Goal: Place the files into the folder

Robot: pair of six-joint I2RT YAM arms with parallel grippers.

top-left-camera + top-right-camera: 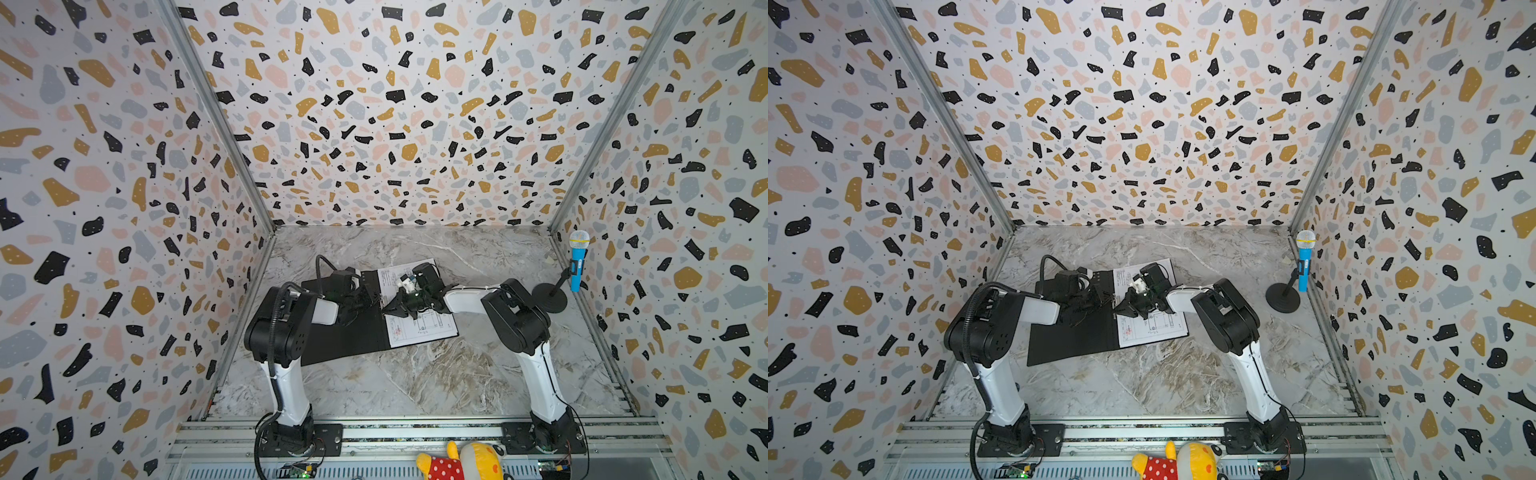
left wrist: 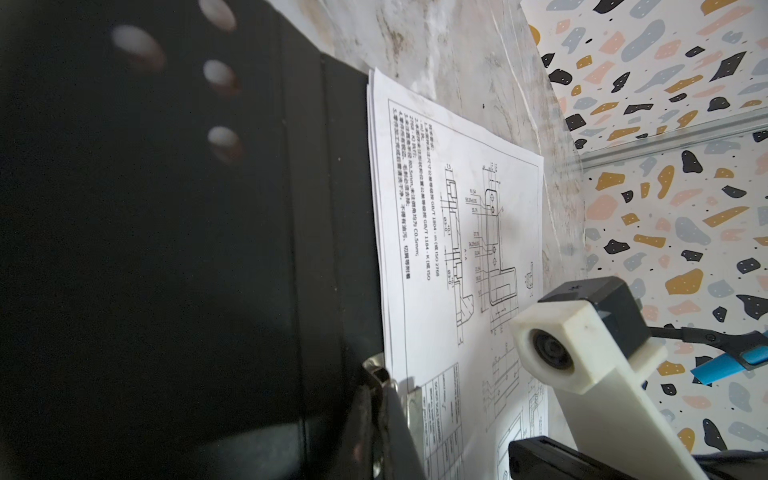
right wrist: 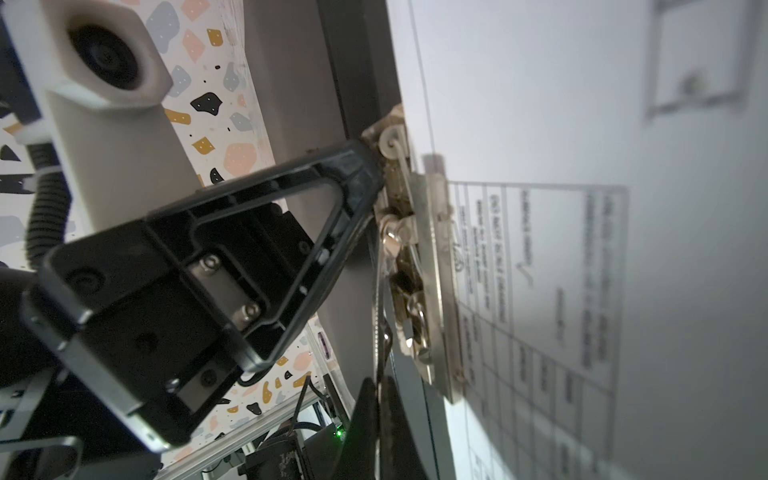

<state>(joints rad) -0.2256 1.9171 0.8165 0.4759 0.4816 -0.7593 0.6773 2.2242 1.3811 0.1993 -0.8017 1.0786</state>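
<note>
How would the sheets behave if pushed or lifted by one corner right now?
The sheets are thin, so a lifted corner would probably just curl. The clip seems to lie across their edge, so a push would likely buckle them rather than slide them.

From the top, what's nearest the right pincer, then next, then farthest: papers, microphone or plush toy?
1. The files: right under the right pincer.
2. The toy microphone, by the right wall, and the plush toy, beyond the front rail: too close to call.
</note>
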